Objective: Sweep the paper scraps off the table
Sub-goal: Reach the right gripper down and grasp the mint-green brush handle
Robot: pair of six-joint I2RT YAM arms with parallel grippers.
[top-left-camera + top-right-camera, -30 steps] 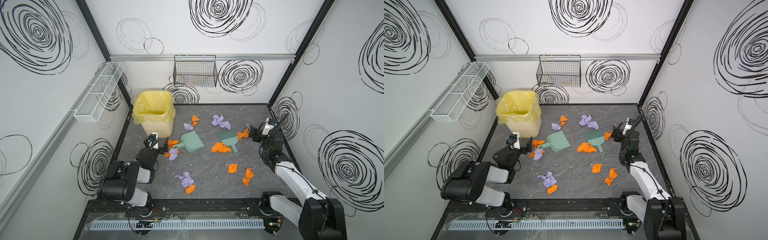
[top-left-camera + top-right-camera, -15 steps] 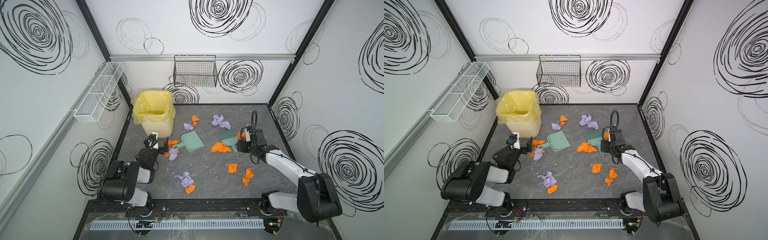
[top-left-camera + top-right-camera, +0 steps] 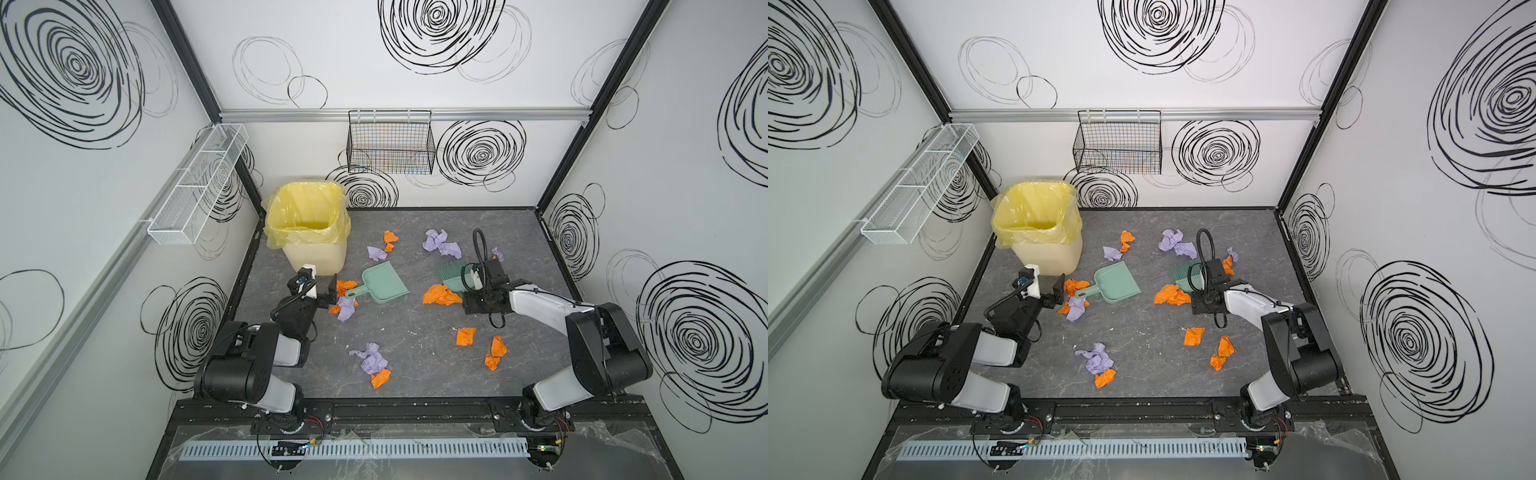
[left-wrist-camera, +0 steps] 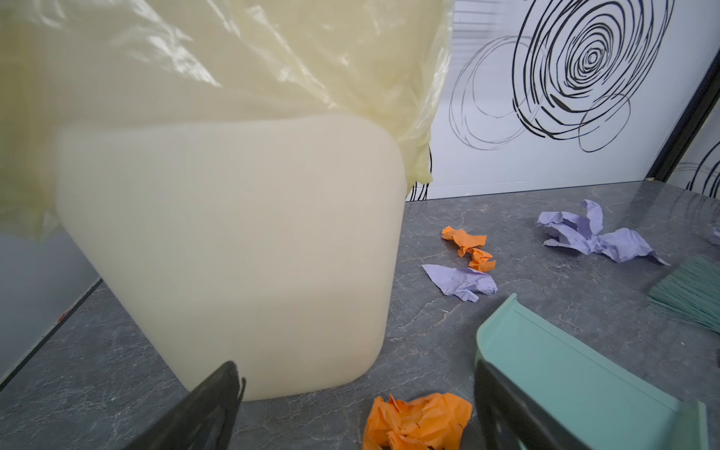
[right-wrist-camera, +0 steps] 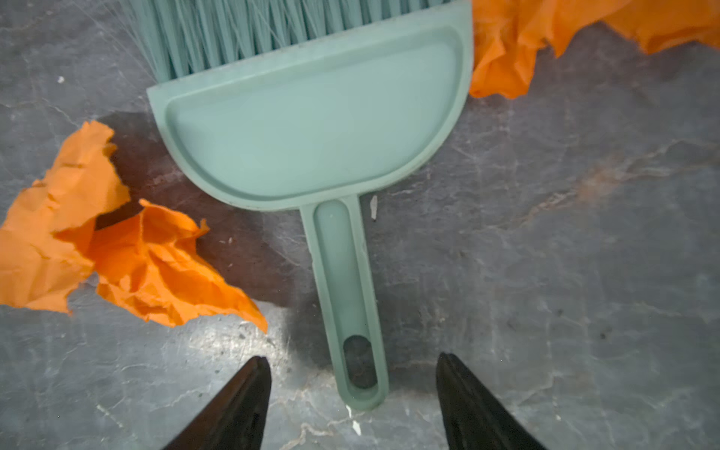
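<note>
Orange and lilac paper scraps lie scattered over the dark grey table [image 3: 415, 340], among them an orange one [image 3: 465, 336] and a lilac one [image 3: 371, 358]. A green brush [image 3: 451, 276] lies at the right, its handle [image 5: 346, 296] pointing between the fingers of my right gripper [image 5: 350, 360]. That gripper is open, points down, and its jaws stand apart on either side of the handle's end. An orange scrap [image 5: 117, 253] lies beside the brush. My left gripper [image 4: 356, 368] is wide open and well above the table, with an orange scrap [image 4: 417, 422] below its fingers and the green dustpan [image 3: 384, 284] beside it.
A cream bin with a yellow liner [image 3: 307, 232] stands at the back left, close in front of the left gripper. A black wire basket [image 3: 390, 143] hangs on the back wall and a white wire shelf [image 3: 197, 185] on the left wall.
The right arm swung in from the right wall to the brush and dropped over its handle, with its jaws narrowing. The left arm has not moved.
</note>
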